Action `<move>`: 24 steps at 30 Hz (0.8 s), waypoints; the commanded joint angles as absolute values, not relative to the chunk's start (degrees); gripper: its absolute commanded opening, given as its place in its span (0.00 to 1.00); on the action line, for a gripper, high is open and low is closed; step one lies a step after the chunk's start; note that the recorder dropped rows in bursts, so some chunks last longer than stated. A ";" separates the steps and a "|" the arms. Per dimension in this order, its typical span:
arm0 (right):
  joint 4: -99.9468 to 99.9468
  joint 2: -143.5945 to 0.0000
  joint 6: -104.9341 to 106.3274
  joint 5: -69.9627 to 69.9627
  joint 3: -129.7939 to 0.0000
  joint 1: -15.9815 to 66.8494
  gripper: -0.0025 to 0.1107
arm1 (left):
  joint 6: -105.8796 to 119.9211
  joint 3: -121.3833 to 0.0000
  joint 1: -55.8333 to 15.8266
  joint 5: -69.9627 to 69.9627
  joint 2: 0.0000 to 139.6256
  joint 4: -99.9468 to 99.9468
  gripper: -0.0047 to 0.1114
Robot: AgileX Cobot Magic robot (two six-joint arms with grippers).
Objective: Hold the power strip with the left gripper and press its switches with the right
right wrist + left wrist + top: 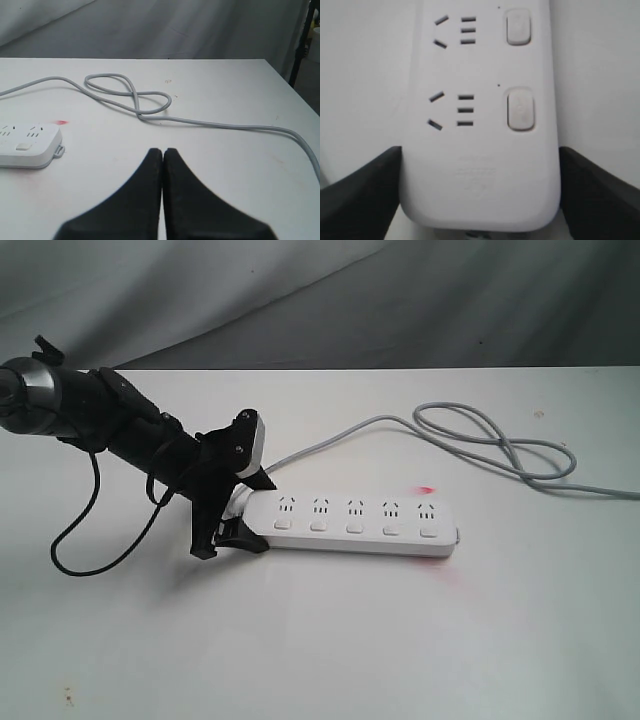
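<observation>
Exterior view, left to right: the left gripper (247, 512) reaches in from the left edge on a thick black arm, with a black cable (85, 540) looping down from the arm onto the white table (330, 650). Its jaws straddle the left, rounded end of the power strip (355, 520), 1 jaw on the far long edge and 1 on the near long edge. The strip lies flat near the table centre, long axis running left to right, face up. It shows 5 sockets (354, 506) in a row, with 5 switches (354, 528) just below them. A grey cord (480, 440) leaves the strip's left end, runs toward the back right, forms a loose loop and exits at the right edge. A red smear (425, 488) marks the table just behind the strip's right end.

Left wrist view: both black jaws lie against the strip's 2 long edges with no visible gap, pinching the end

Right wrist view: the right gripper (162, 151) hangs above bare table, jaws pressed together, well apart from the strip's right end
</observation>
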State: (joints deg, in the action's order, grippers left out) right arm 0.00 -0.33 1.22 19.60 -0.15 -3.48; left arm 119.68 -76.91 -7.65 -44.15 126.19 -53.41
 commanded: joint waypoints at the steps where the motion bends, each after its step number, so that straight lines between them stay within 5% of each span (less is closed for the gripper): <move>1: -0.32 0.00 1.23 19.50 0.00 -3.37 0.02 | 119.95 -77.02 -7.97 -43.30 126.12 -54.08 0.05; 24: -0.32 0.00 1.23 19.50 0.00 -3.37 0.02 | 119.95 -77.02 -7.97 -43.30 126.12 -54.08 0.04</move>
State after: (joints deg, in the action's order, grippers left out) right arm 0.00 -0.33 1.22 19.60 -0.15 -3.48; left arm 119.68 -76.91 -7.65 -44.15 126.19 -53.41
